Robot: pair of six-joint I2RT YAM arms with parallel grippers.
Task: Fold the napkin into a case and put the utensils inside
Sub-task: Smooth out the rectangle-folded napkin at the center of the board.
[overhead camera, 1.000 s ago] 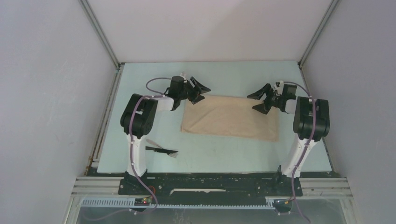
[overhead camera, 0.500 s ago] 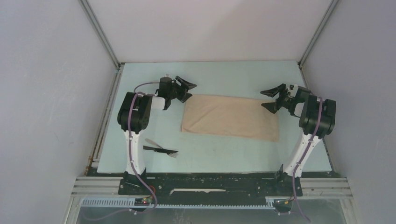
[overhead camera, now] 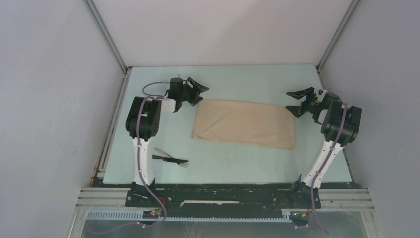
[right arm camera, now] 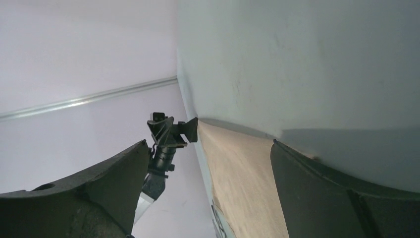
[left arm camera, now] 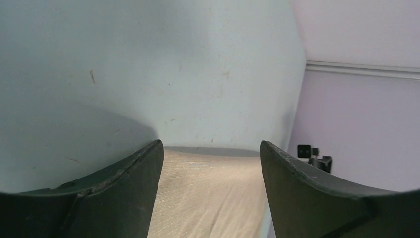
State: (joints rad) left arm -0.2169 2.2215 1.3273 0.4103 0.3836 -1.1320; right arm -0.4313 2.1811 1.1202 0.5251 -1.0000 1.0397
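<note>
Napkin (overhead camera: 244, 124) lies flat at mid-table (overhead camera: 223, 79), folded to a long tan rectangle, its long side running left to right and its right end sitting slightly nearer the arm bases. The surface is lightly wrinkled and nothing rests on it. Utensils (overhead camera: 171, 158) lie on the bare table in the near-left area, just beside the left arm's upright link and well apart from the napkin; dark pieces and a pale one cross in a loose bunch, and individual pieces cannot be told apart at this size. Left gripper (overhead camera: 202, 95) stands off the napkin's far-left corner, pointing toward the cloth. Its jaws are spread wide; the left wrist view shows the napkin's edge below the gap and nothing clamped between the fingers. Right gripper (overhead camera: 291, 102) stands off the far-right corner, pointing back toward the cloth, jaws likewise spread wide and empty; the right wrist view shows the napkin's edge between them and the opposite gripper beyond. Whether either gripper is clear of the table surface or resting on it cannot be told.
</note>
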